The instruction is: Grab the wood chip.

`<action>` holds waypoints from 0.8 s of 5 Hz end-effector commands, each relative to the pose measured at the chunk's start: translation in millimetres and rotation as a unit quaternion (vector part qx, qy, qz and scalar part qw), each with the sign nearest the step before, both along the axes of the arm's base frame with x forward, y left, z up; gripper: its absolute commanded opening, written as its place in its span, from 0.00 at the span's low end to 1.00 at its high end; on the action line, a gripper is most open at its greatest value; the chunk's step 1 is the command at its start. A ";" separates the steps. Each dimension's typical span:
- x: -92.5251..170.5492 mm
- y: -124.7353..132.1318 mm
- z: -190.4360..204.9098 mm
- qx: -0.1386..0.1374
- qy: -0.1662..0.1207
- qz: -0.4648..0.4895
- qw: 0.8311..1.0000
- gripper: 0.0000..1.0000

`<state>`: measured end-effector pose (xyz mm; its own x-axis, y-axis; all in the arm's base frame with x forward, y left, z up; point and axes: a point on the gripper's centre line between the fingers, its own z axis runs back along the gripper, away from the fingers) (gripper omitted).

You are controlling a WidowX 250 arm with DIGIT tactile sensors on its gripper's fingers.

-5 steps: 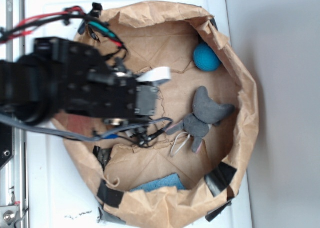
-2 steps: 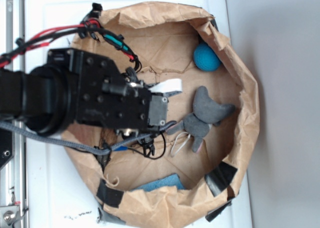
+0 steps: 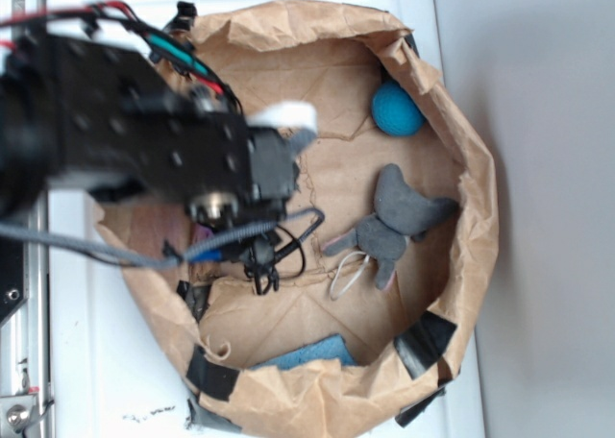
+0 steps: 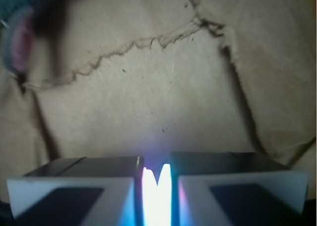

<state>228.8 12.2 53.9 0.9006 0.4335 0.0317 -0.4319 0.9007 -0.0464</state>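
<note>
— Well, starting at the jaws: how set?

— Drawn nearly together on the gripper (image 4: 156, 184), with only a thin bright slit between the white pads (image 4: 74, 191). Nothing clamped. Below them, just bare creased paper with a torn seam across it.

— So no sign of the target there?

— None in the wrist view. In the exterior view, most likely the wood chip (image 3: 154, 229): a dark reddish-brown patch lying flat on the floor of the paper bag (image 3: 476, 217), over at its left side and half hidden under the arm. Hard to be sure of its outline.

— Then how to go about the grab?

— Spread the jaws wide first, well before descending. Bring the tips over that left patch, away from the bare middle. Turn the wrist to set the pads across the sliver's narrow width, not along its length. Come down low, almost brushing the paper, since a flat piece probably offers little edge to pinch.

— Anything to watch for?

— Pinching a paper crease along with the wood, or instead of it. Also snagging the loose cables (image 3: 274, 255) hanging beside the arm. Ignore the grey toy mouse (image 3: 399, 222) and the blue ball (image 3: 396, 109), both well apart to the right. Likewise the blue sponge (image 3: 307, 352) and the black tape patch (image 3: 423, 337) near the lower rim.
</note>
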 end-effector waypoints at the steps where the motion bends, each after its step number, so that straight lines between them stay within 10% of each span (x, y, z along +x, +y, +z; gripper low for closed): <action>1: 10.0 18.6 20.8 -0.027 0.000 0.089 0.996 1.00; 4: -7.5 9.6 7.5 -0.056 0.028 0.165 0.984 1.00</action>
